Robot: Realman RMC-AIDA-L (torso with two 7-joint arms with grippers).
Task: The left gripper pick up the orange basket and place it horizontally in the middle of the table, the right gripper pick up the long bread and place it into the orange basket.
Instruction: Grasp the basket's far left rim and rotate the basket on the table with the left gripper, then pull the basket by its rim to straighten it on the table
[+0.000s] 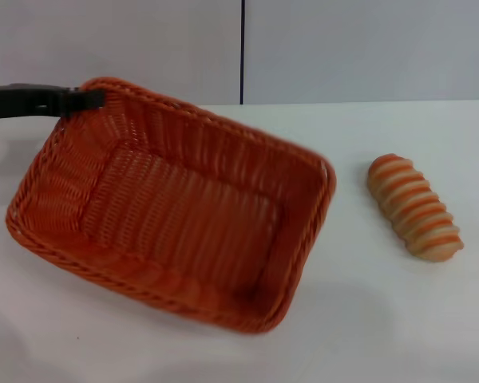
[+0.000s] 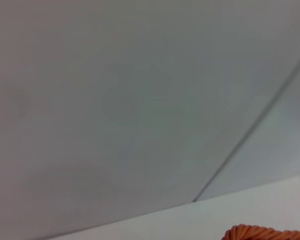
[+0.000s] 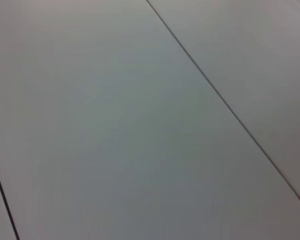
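Note:
The orange basket [image 1: 176, 207] fills the left and middle of the head view, skewed and tilted, its far left corner raised. My left gripper [image 1: 86, 100] reaches in from the left edge, black and slim, shut on the basket's rim at that far corner. A sliver of the basket's rim [image 2: 265, 233] shows in the left wrist view. The long bread [image 1: 413, 207] lies on the white table [image 1: 383, 319] to the right of the basket, apart from it. My right gripper is out of view.
A grey wall with a dark vertical seam [image 1: 242, 52] stands behind the table's far edge. The right wrist view shows only grey panels with seams. Bare tabletop lies in front of the basket and around the bread.

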